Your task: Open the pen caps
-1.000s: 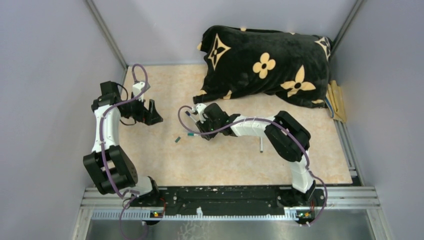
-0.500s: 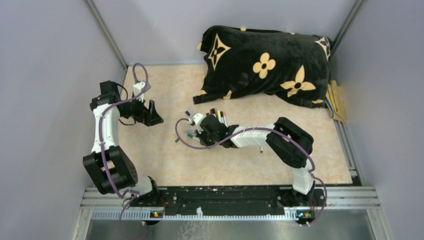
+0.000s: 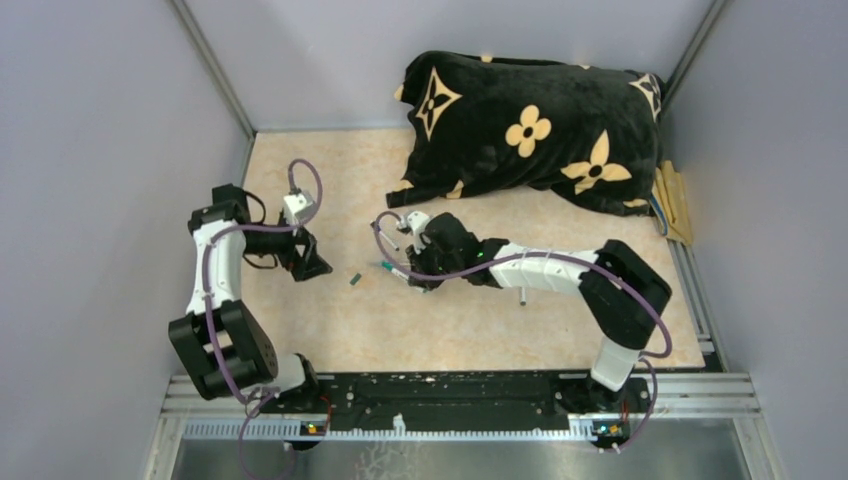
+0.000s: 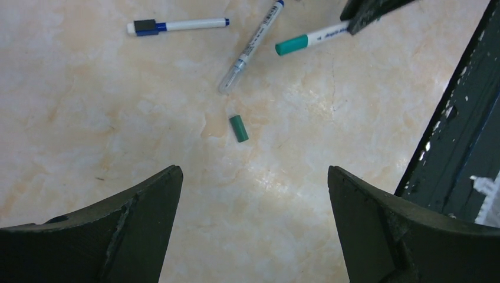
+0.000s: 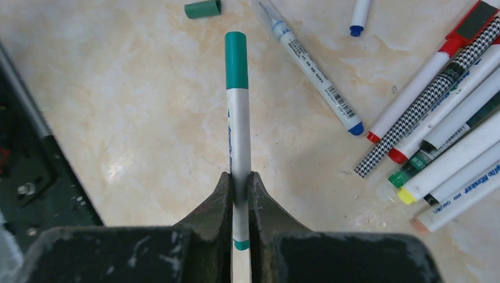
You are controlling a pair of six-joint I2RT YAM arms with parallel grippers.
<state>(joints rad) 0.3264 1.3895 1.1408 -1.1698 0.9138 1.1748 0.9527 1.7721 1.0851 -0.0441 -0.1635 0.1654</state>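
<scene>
My right gripper [image 5: 240,183] is shut on the white barrel of a pen [image 5: 239,118]. Its teal cap [image 5: 236,59] is on and points away from the jaws. In the top view this gripper [image 3: 412,272] holds the pen [image 3: 392,269] pointing left. A loose green cap [image 4: 238,128] lies on the table between the arms, and also shows in the top view [image 3: 354,280] and the right wrist view [image 5: 202,9]. My left gripper [image 4: 253,171] is open and empty, just short of that cap, left of it in the top view [image 3: 312,265].
Several capped pens [image 5: 448,118] lie bunched right of the held pen. A grey pen with a blue end [image 5: 312,65] and a blue pen [image 4: 177,25] lie apart. The black flower-patterned pillow [image 3: 530,130] fills the back right. One pen [image 3: 521,293] lies by the right arm.
My left gripper has swung right and nearer, toward the loose green cap. My right gripper has shifted slightly right and now hides the bunch of pens seen half a second ago.
</scene>
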